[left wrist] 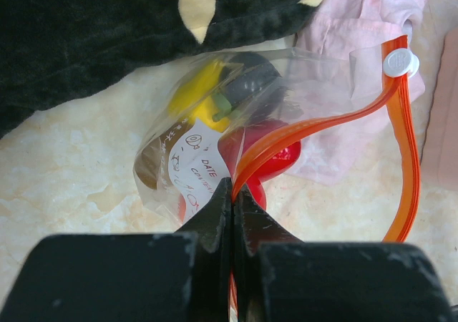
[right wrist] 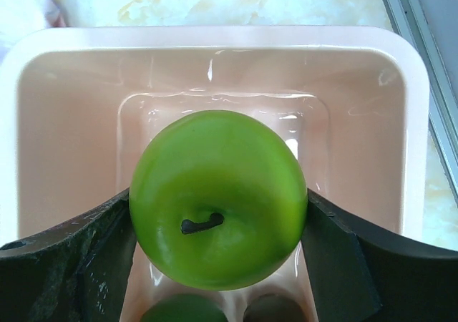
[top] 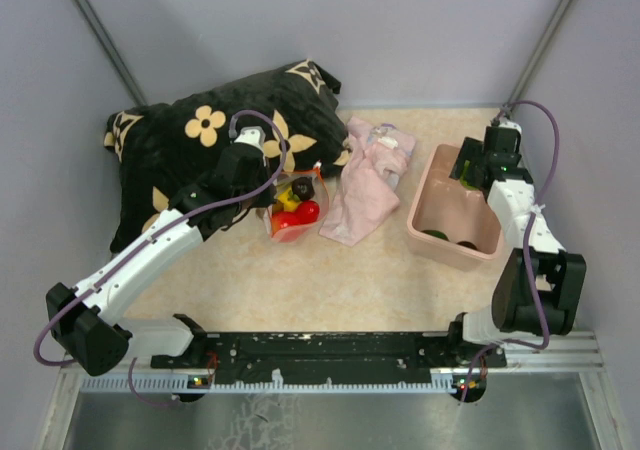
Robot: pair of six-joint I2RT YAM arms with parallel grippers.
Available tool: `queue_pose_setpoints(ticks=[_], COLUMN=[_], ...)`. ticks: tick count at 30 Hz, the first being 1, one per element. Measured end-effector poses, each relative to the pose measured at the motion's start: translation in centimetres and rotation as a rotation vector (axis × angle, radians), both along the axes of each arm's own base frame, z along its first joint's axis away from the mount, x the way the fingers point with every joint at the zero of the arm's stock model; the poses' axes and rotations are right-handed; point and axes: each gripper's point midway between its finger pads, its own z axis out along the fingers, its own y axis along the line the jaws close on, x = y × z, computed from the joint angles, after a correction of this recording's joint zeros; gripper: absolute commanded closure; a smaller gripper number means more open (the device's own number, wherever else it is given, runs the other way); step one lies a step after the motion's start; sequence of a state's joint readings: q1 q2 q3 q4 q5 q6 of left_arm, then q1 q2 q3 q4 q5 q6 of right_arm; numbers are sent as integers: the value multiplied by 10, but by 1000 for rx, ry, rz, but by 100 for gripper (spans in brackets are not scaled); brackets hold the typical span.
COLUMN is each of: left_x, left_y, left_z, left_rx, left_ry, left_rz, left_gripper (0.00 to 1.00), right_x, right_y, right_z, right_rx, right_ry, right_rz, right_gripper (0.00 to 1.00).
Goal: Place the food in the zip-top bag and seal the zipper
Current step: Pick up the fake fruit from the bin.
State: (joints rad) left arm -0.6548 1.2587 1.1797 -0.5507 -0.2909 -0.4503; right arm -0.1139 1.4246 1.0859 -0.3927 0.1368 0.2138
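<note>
Right wrist view: the green apple (right wrist: 218, 197) could slip and drop into the pink bin (right wrist: 215, 39) by the right edge of the tabletop (top: 300, 280) (it is round and shiny). The right gripper (right wrist: 218, 215) stands wide, with its jaws hugging the apple on both sides. The left gripper (left wrist: 232, 193) is squeezed tight on the zipper (left wrist: 322, 125) of the zip-top bag (left wrist: 164, 129), which lies mid-tabletop.
</note>
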Motion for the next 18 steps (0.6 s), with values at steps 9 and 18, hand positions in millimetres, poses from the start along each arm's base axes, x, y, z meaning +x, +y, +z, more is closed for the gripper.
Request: queue_pose_setpoints(ticks=[9,18], left_x=[-1,-1], left_y=[-5,-7], left_z=[2,2], left_rx=[-5,-8], left_ry=[-5,-5], left_rz=[-37,-47], left_gripper=[100,100], right_x=[-20,-42], right_y=[51,130], right_z=[43,74], right_rx=[32,93], right_ry=[-81,-155], right_rz=[143,398], right_gripper=[30,30])
